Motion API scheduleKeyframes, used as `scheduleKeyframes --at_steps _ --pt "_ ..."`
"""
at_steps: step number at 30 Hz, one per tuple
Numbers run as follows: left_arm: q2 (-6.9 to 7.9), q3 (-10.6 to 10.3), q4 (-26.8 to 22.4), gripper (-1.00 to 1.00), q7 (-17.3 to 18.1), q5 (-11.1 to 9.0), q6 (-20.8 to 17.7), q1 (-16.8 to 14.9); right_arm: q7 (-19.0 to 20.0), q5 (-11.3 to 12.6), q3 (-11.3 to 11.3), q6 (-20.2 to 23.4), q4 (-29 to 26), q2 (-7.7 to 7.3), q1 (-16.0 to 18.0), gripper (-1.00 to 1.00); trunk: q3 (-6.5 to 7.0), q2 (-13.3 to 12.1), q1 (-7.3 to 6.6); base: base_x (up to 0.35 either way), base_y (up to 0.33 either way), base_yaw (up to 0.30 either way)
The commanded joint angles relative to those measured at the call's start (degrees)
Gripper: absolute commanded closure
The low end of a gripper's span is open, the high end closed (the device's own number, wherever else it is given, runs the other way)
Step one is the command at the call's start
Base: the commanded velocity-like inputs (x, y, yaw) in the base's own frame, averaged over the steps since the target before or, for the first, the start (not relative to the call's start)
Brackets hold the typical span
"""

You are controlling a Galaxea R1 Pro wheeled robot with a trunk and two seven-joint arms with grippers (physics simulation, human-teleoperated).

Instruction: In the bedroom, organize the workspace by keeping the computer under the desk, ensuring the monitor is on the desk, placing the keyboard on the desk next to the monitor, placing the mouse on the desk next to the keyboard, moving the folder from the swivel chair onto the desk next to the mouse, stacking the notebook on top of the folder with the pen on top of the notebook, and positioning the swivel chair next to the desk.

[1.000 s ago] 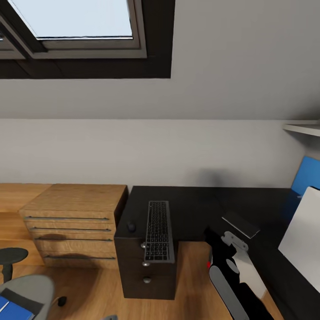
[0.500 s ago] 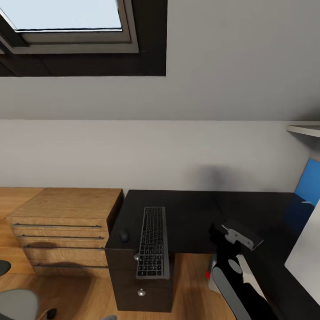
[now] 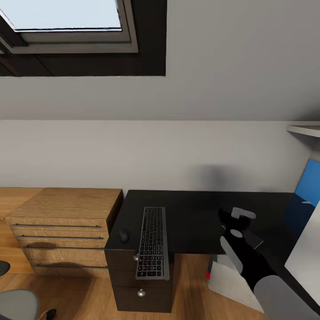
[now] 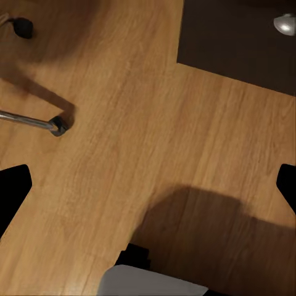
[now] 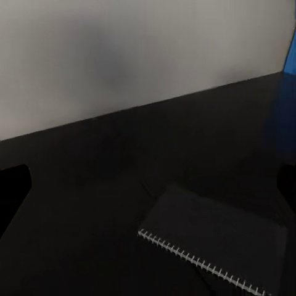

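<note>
**Black desk, right arm hanging over the notebook**

Grey wall and sloped ceiling are most of what you get in the head view: the matte black desk (image 3: 191, 218) runs along the grey wall, with the keyboard (image 3: 152, 242) lying lengthwise on its left end, front edge poking out past the drawer unit (image 3: 140, 284). The mouse (image 3: 123, 235) sits just beside the keyboard, on its left. The right gripper (image 3: 238, 220) hangs above the desk top further right, and the notebook (image 3: 251, 240) peeks out right next to it. Can't tell from here how the jaws stand. The white computer (image 3: 231, 282) stands on the floor under the desk, small red light on it. A wood chest of drawers (image 3: 62, 226) is left of the desk, and a bit of the swivel chair (image 3: 18, 304) shows at the bottom left corner.

Left wrist view: plank floor (image 4: 154, 123), a chair leg with castor (image 4: 55, 125), and a silver knob (image 4: 285, 23). The left gripper's fingertips (image 4: 12, 188) sit wide apart at the picture's edges, nothing between them.

Right wrist view: the notebook (image 5: 213, 237), dark cover with spiral binding, lies flat on the desk (image 5: 92, 203). The fingertips (image 5: 11, 185) are spread wide here too, holding nothing.
</note>
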State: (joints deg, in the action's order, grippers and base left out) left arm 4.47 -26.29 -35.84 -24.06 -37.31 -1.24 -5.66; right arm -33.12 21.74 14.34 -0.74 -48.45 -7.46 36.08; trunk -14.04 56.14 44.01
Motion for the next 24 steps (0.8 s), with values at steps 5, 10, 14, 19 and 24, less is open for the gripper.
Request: scheduleKeyframes --at_steps 5,10,14,19,24 --pt "0.12 -0.6 0.7 -1.0 -0.5 -0.3 1.4 -0.1 10.3 0.9 -0.9 -0.7 20.8 -2.28 11.1 -1.0 -0.09 0.1 0.01 0.0 0.0 0.0" --pt "0.17 -0.8 1.0 -1.0 -0.5 -0.2 4.6 -0.1 15.4 1.3 -7.5 -2.9 31.6 -3.07 14.2 -1.0 -0.09 0.1 0.01 0.002 0.0 0.0" --pt "0.03 -1.2 1.0 -1.0 -0.5 -0.1 7.0 -0.1 16.0 1.4 -11.1 -2.1 33.3 -4.66 14.5 -1.0 -0.09 0.1 0.01 0.145 0.0 0.0" --pt "-0.14 -1.3 1.0 -1.0 -0.5 1.3 7.9 -0.1 16.3 1.4 -12.6 -1.0 33.8 -5.98 14.6 -1.0 -0.09 0.1 0.01 0.269 0.0 0.0" --pt "-0.16 -1.4 1.0 -1.0 -0.6 2.6 8.2 -0.1 16.5 1.4 -13.0 0.8 33.9 -6.37 14.6 -1.0 -0.09 0.1 0.01 0.303 0.0 0.0"
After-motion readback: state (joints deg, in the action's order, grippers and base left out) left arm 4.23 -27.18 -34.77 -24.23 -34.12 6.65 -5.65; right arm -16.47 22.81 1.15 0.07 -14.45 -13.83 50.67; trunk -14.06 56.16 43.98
